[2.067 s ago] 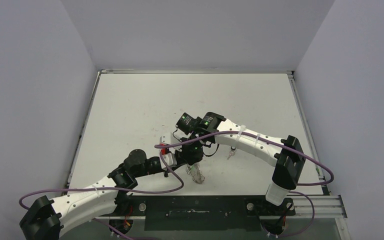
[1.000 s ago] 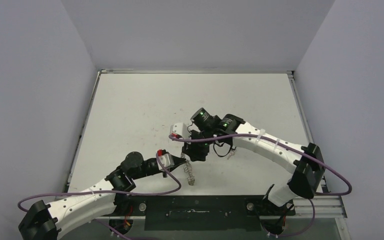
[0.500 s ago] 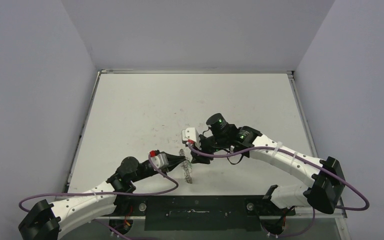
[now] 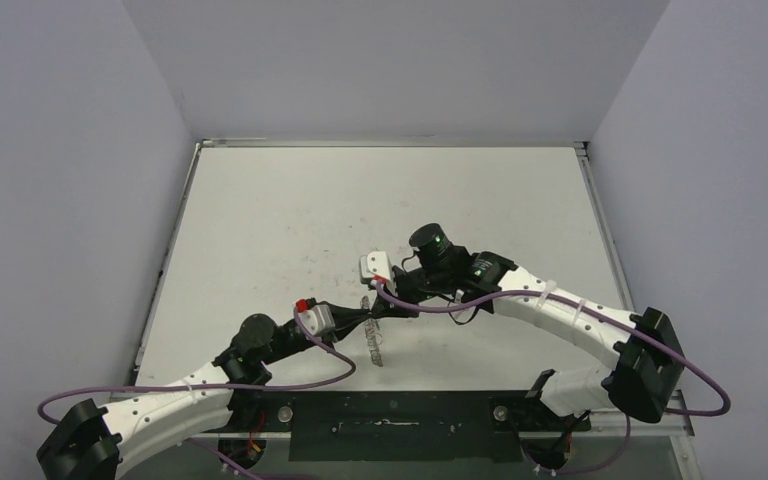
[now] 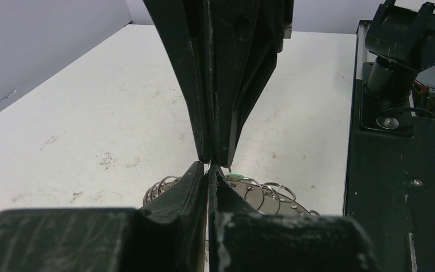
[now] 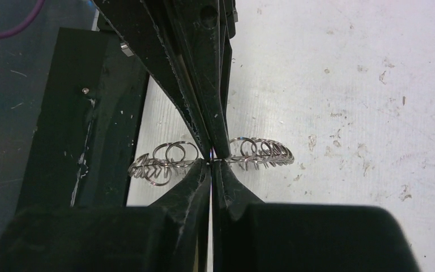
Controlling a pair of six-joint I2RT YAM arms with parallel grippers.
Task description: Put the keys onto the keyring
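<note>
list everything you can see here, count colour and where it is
table: one, white, scuffed, under everything
keyring: one, silvery, fringed with wire loops, near the table's front edge, at the fingertips
keys: count cannot be told, only a green sliver shows, beside the ring behind the fingertips
base plate: one, black, along the near edge
cables: two, purple, one trailing along each arm
arms: two, white with black joints, reaching in toward each other
left gripper: one, black, shut on the keyring
right gripper: one, black, shut, tip to tip with the left one; what it pinches is hidden
</note>
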